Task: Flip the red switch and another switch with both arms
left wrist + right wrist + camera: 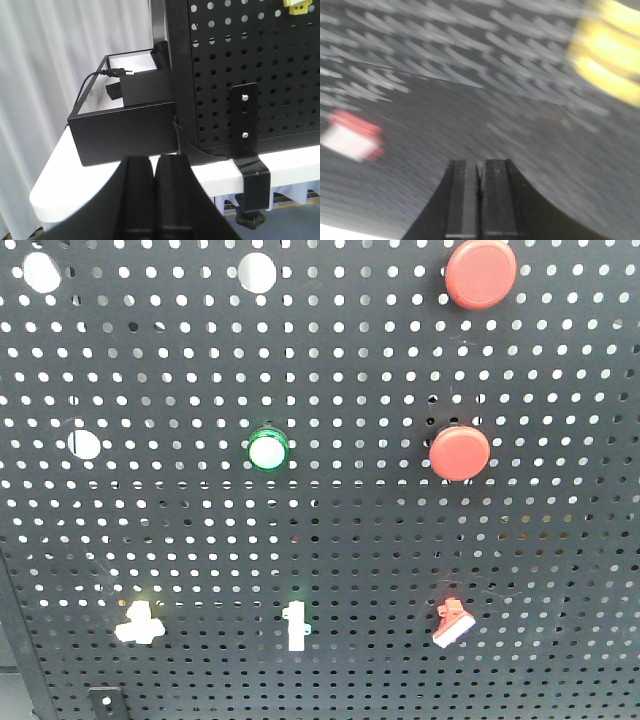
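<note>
Red switch (453, 624) small, white-tipped lever, tilted on pegboard (340, 540); left end effector (154, 200), right end effector (479, 200) both closed, empty

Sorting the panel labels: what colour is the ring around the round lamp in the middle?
Green ring around a white centre, clearest in the exterior front-facing view.

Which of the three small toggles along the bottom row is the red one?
The rightmost one: the red switch, sitting below the two big round red buttons. The middle toggle and the left toggle look whitish.
</note>
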### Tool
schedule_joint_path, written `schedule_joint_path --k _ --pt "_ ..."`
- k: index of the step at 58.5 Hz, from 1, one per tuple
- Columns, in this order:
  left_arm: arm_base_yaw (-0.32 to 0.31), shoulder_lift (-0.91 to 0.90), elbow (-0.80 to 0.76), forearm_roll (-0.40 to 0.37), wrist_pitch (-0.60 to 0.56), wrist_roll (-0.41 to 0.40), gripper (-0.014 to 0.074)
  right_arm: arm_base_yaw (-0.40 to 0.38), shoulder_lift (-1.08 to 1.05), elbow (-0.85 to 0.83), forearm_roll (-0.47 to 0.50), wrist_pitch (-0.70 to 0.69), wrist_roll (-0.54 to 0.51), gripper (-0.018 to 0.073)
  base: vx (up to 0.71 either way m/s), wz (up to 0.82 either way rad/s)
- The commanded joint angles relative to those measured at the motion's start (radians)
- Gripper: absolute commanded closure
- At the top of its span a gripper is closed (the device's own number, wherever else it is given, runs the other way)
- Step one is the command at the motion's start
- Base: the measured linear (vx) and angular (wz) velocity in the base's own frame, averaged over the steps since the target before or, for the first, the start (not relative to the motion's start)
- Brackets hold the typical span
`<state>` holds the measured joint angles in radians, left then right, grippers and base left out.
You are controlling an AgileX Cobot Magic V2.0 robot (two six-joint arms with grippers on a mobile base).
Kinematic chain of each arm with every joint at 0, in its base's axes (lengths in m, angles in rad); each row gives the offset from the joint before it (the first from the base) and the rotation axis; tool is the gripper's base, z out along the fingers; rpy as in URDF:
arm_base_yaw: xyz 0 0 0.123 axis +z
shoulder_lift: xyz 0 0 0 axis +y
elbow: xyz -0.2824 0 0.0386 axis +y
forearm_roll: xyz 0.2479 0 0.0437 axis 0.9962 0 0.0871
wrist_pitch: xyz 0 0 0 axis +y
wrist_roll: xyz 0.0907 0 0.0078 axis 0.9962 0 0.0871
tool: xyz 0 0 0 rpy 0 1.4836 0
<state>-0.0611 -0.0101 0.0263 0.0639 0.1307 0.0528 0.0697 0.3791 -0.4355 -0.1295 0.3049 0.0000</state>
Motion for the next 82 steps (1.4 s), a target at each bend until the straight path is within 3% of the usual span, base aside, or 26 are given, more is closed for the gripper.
schedule_joint_path --k 1,7,16,21,35,82 --pt "0.001 -0.006 0.018 0.000 -0.075 -0.011 0.0594 -0.066 -0.089 0.105 0.046 -0.117 -0.012 0.0566 0.00 0.00" --pt "0.001 -0.006 0.018 0.000 -0.075 -0.011 0.0594 -0.084 -0.225 0.278 0.048 -0.173 0.014 0.0566 0.00 0.00" --pt "0.001 -0.005 0.018 0.000 -0.076 -0.011 0.0594 -0.081 -0.415 0.482 0.044 -0.219 0.148 0.0566 0.00 0.00" --pt "0.001 -0.009 0.018 0.000 -0.071 -0.011 0.0594 -0.082 -0.385 0.462 0.025 -0.112 0.153 0.0566 0.00 0.00" --pt "0.001 -0.005 0.018 0.000 -0.075 -0.011 0.0594 -0.082 -0.383 0.472 0.030 -0.173 0.146 0.0566 0.00 0.00" --pt "0.001 -0.005 0.018 0.000 -0.075 -0.011 0.0594 -0.082 -0.383 0.472 0.030 -0.160 0.146 0.0566 0.00 0.00"
